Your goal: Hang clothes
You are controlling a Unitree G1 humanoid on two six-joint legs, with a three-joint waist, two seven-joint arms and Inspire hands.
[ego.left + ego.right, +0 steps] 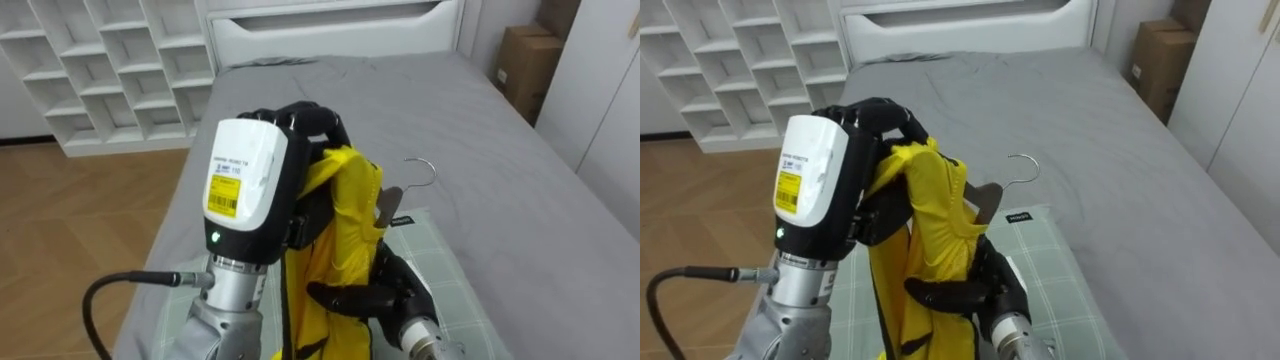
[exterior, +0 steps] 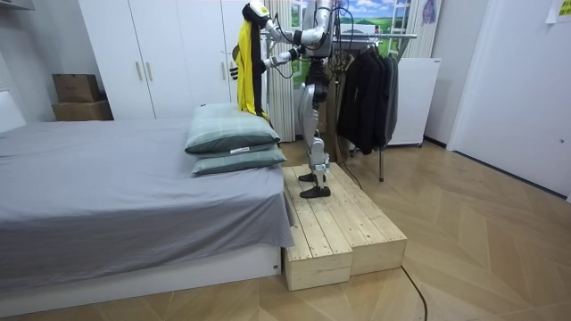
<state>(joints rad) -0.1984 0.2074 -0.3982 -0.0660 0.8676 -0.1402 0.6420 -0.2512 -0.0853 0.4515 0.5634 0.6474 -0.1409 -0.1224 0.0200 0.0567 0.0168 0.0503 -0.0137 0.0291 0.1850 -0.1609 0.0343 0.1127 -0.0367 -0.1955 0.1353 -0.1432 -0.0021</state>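
Note:
I hold a yellow garment [image 1: 335,250] up in front of me, over the bed. My left hand [image 1: 292,118] is raised, its dark fingers curled over the garment's top edge. A hanger [image 1: 389,206] sticks out of the garment's upper part, its metal hook [image 1: 425,166] pointing right. My right hand [image 1: 362,298] sits lower, fingers and thumb open at the yellow cloth. In the room view I stand on a wooden platform [image 2: 339,232] at the bed's foot end, facing the bed, with the garment [image 2: 245,67] hanging from my raised left hand.
Two green checked pillows [image 2: 230,134] lie stacked right below the garment on the grey bed [image 1: 480,130]. A white cubby shelf [image 1: 110,70] stands at far left, cardboard boxes [image 1: 525,65] at far right. Behind me is a clothes rack [image 2: 366,85] with dark clothes.

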